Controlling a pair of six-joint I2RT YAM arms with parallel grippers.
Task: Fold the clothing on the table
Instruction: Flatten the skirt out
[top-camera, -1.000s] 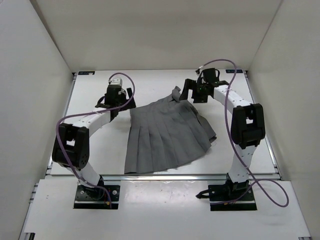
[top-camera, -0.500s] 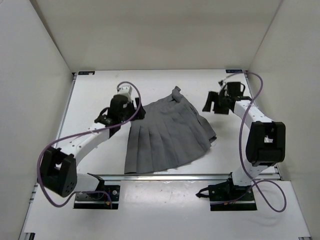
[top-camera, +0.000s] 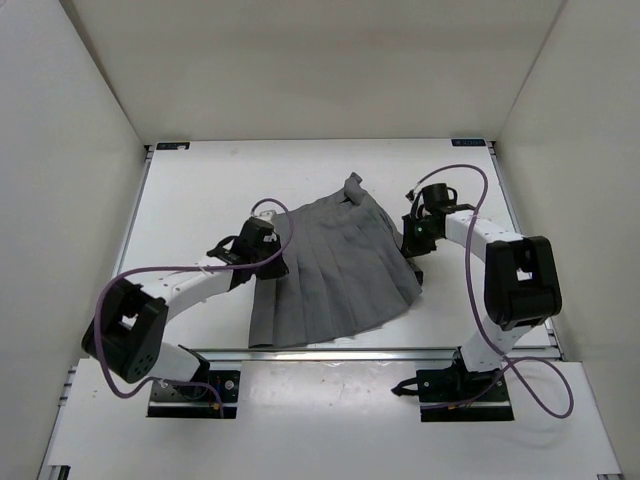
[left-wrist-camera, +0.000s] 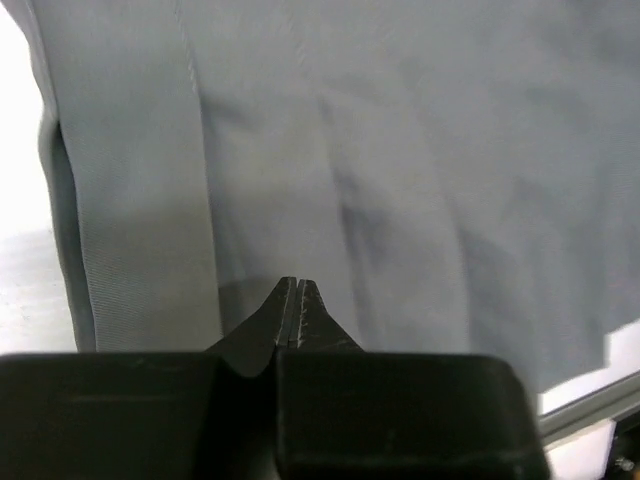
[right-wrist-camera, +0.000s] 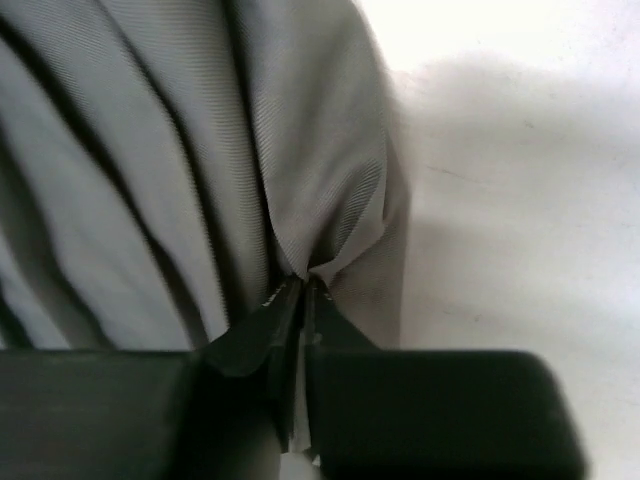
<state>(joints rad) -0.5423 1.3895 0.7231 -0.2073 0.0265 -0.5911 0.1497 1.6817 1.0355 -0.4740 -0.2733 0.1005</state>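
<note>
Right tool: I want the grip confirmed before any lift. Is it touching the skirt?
Touching. The right wrist view shows the right tool shut on the skirt, with fabric puckered and gathered between its tips near the edge.

Both wrist views cut the skirt (left-wrist-camera: 400, 150) off at their edges, and from above the left end effector (top-camera: 265, 258) covers the skirt's side edge beneath it.

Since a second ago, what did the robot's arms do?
Both tools came nearer, onto the skirt's sides, and shut: the left tool at the left edge, the right tool pinching the right edge. The skirt mostly lies as before.
</note>
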